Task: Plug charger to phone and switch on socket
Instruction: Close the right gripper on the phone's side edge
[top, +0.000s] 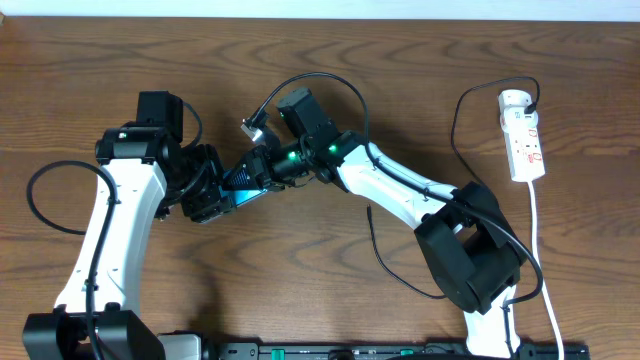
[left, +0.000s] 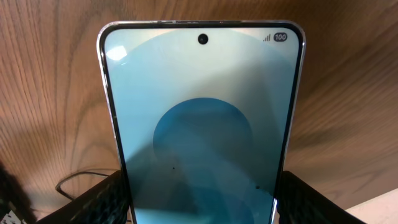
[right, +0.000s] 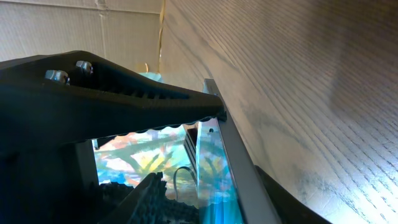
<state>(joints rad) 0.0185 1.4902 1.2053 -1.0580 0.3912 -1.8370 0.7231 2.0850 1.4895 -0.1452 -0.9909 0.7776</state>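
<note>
The phone has its cyan screen facing the left wrist camera. My left gripper is shut on its lower sides and holds it above the table; overhead it is a blue sliver. My right gripper meets the phone's other end. In the right wrist view its jaws are on either side of the phone's silver edge. The charger's black cable leaves the socket at the far right. A black cable loop ends in a small silver tip just behind the right gripper, free of the phone.
The socket's white cord runs down the right side to the front edge. A thin black cable curves across the table beside the right arm's base. Another black loop lies left of the left arm. The table is brown wood.
</note>
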